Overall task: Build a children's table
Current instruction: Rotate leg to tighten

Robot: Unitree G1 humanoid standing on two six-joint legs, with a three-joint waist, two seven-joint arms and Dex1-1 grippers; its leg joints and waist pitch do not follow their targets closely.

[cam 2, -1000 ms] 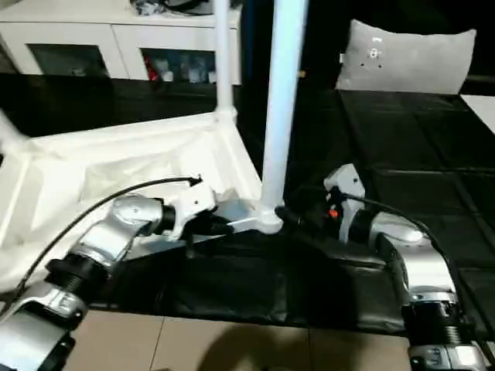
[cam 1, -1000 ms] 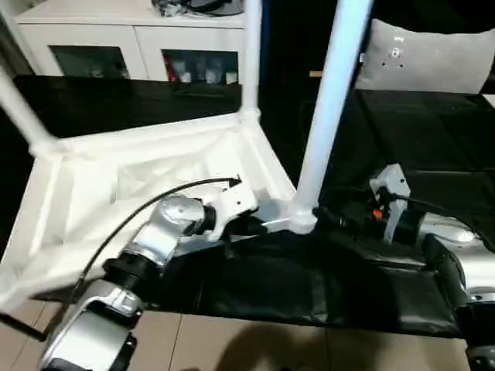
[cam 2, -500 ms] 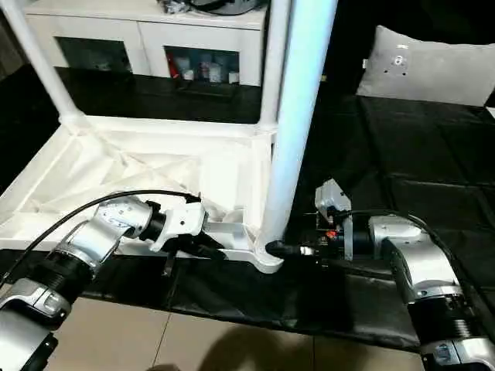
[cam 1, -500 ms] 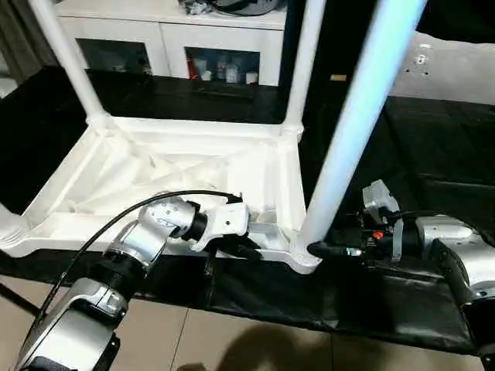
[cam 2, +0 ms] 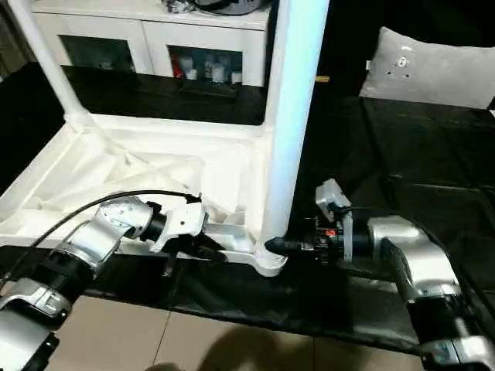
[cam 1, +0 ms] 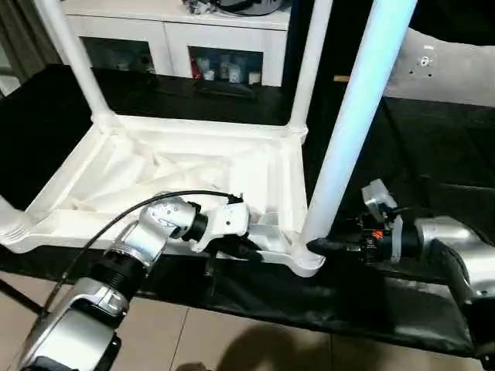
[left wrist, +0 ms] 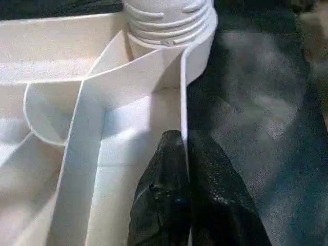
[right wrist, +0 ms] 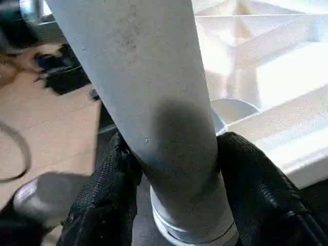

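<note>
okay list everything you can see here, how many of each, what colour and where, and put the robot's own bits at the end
Table top: one, white, upside down on the black surface, ribbed underside up.
Table legs: three clearly seen, white, upright in corner sockets: near right, far right, far left.
Black covering: one, spread under the table.
Cabinet: one, white with glass doors, behind the table.
Pillow: one, grey, far right.
Floor: beige tiles, along the near edge.
Left gripper: one, black fingers, pinching the table top's near rim wall.
Right gripper: one, black fingers, either side of the near right leg's base.
Forearms: two, silver, left, right.
</note>
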